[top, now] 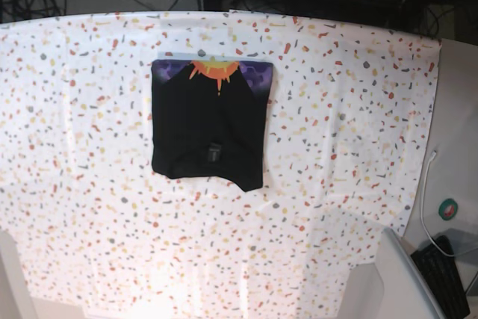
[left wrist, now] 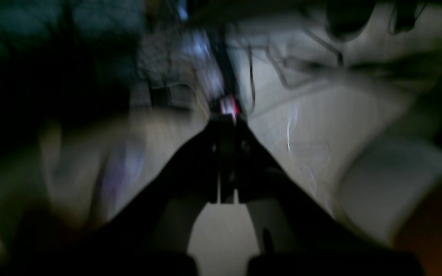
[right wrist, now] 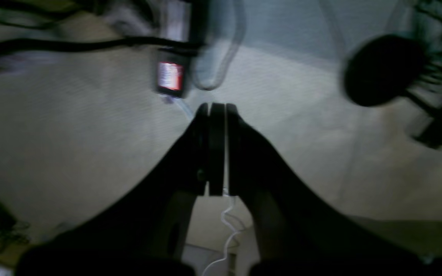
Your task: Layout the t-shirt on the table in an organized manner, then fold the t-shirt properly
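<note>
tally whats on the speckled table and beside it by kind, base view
t-shirt, black, folded, on the table: 1
white cable on the plain side surface: 1
round teal-rimmed sticker or disc: 1
black keyboard at the lower right corner: 1
total: 4
No gripper shows in the base view.

Both wrist views are dim, the left heavily smeared by motion blur, the right only mildly blurred. The base view is bright and sharp, evenly lit from above, with glare washing out the bench (top: 358, 110) along its near edge.
</note>
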`<act>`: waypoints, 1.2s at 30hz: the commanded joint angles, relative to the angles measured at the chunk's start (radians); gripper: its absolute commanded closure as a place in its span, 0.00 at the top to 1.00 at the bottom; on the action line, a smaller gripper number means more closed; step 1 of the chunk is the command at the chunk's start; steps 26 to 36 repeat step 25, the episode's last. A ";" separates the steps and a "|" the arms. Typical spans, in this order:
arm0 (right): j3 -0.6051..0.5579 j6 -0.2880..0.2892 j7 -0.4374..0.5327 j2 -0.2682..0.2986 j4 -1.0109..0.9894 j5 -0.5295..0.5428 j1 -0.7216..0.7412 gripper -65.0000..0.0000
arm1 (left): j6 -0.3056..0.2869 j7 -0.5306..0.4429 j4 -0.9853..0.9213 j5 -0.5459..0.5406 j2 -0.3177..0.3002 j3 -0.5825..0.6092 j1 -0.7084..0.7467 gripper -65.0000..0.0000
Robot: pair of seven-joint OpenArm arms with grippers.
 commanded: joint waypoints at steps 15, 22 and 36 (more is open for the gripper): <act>-0.004 -0.003 0.002 0.044 0.071 0.003 0.008 0.00 | -0.011 -0.001 0.045 0.006 0.017 -0.080 -0.005 0.00; -0.004 -0.003 0.002 0.047 0.068 0.003 0.008 0.00 | -0.011 -0.007 -0.009 0.006 0.037 -0.080 -0.001 0.00; -0.004 -0.003 0.002 0.056 0.069 0.003 0.009 0.00 | -0.011 -0.004 -0.017 0.006 0.037 -0.080 -0.001 0.00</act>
